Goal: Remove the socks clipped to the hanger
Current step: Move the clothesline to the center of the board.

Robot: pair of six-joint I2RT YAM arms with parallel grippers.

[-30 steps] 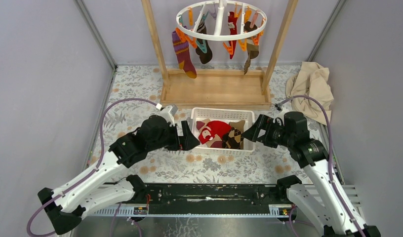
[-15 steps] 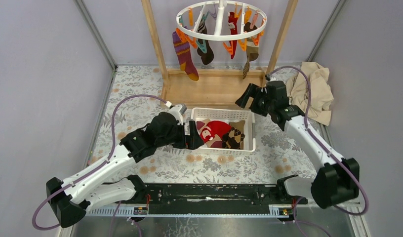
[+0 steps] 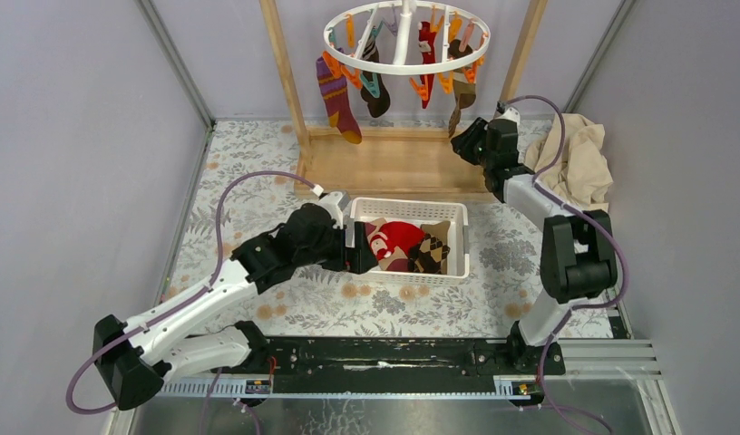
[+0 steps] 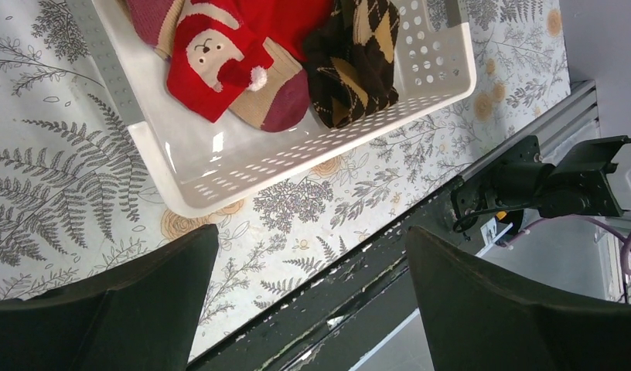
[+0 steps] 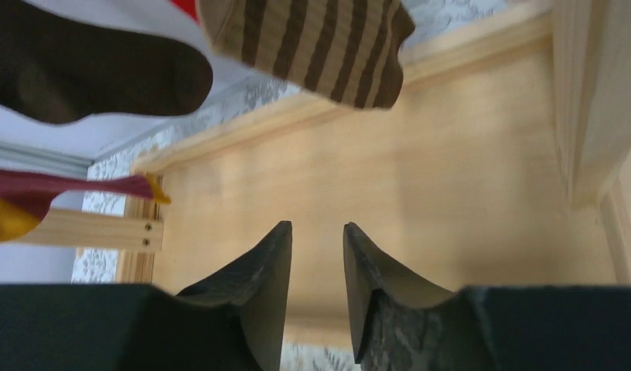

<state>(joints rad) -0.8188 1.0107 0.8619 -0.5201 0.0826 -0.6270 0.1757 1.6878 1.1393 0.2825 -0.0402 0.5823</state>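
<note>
The job looks partly done: the white basket (image 3: 408,202) on the flowered desk (image 3: 498,272) already holds a heap of socks, among them a red one with a white-faced figure (image 4: 212,62), a tan one with a maroon toe (image 4: 280,104) and a brown argyle one (image 4: 359,66). That makes at least three, since the heap hides any more. Four remain clipped to the one round hanger (image 3: 346,53) in the wooden rack (image 3: 394,168): a purple-orange striped sock (image 3: 335,98), a dark brown one (image 3: 377,95), a red one (image 3: 427,54) and a brown-striped one (image 3: 461,93). The right hand (image 5: 318,226) sits just below the brown-striped sock, its jaws narrow with a slim gap and nothing between them. The left hand (image 4: 312,236) hangs spread wide and empty beside the basket's near-left rim.
</note>
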